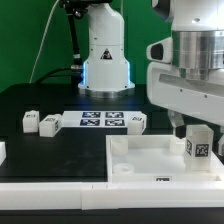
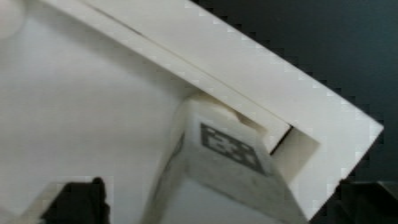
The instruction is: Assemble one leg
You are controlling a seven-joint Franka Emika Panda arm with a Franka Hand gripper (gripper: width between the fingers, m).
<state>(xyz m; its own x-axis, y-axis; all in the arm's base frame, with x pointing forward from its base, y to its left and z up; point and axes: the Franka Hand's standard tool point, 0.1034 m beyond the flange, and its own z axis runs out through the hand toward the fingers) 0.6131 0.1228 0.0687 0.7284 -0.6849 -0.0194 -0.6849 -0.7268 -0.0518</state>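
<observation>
Leg point(image 1: 199, 144) stands upright at the panel's point(image 1: 140, 158) corner at the exterior view's right, roughly four o'clock from the panel's middle, its tag facing the camera. We note the gripper point(image 1: 190, 127) directly above it, fingers down either side; whether they press it we cannot tell. In the wrist view the leg point(image 2: 231, 150) sits against the panel's raised rim point(image 2: 214, 70). Three more legs point(image 1: 40, 122) lie on the table near the marker board point(image 1: 100, 121).
</observation>
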